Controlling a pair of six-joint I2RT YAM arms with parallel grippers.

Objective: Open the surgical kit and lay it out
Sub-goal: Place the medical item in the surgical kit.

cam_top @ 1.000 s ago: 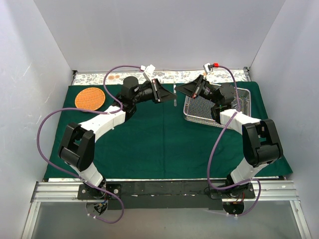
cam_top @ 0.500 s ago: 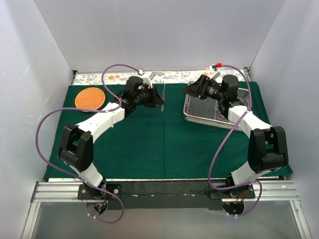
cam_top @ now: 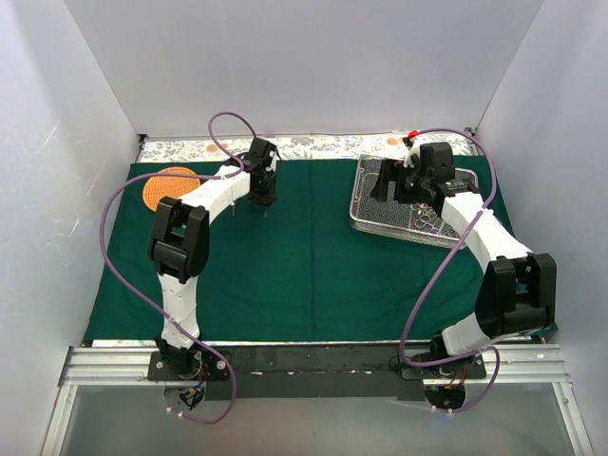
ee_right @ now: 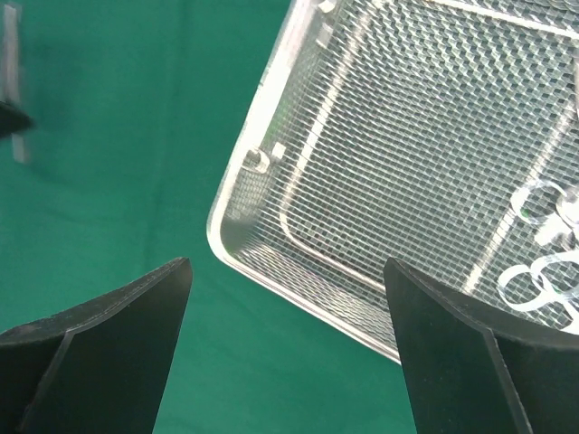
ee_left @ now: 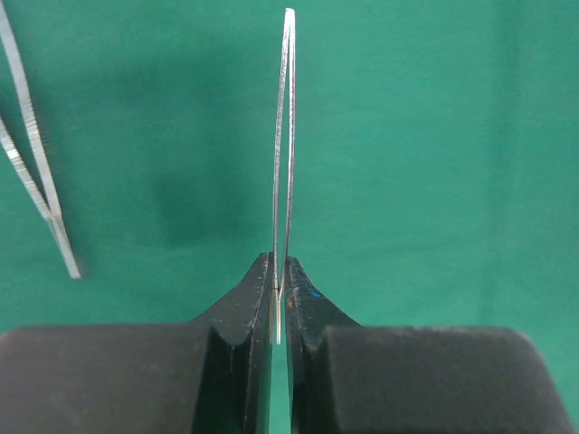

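From above, the green cloth [cam_top: 304,256] is lying spread across the table, with the wire-mesh tray [cam_top: 375,220] sitting on its far right part and the round orange basket [cam_top: 169,187] resting at the far left corner. The left gripper [cam_top: 263,190] is reaching down over the cloth's far edge, left of centre, while the right gripper [cam_top: 385,182] is hovering over the tray's left side.

At the left wrist, the left gripper [ee_left: 279,298] is pinching a pair of steel tweezers [ee_left: 285,136] tight between its fingertips, the blades jutting out over the cloth [ee_left: 434,136]. A second pair of tweezers [ee_left: 36,190] is lying on the cloth just to the left.

At the right wrist, the right gripper [ee_right: 285,267] is hanging with its jaws spread wide and empty above the tray's [ee_right: 380,136] near corner, where the ring handles [ee_right: 543,271] of steel instruments are showing at the right edge.
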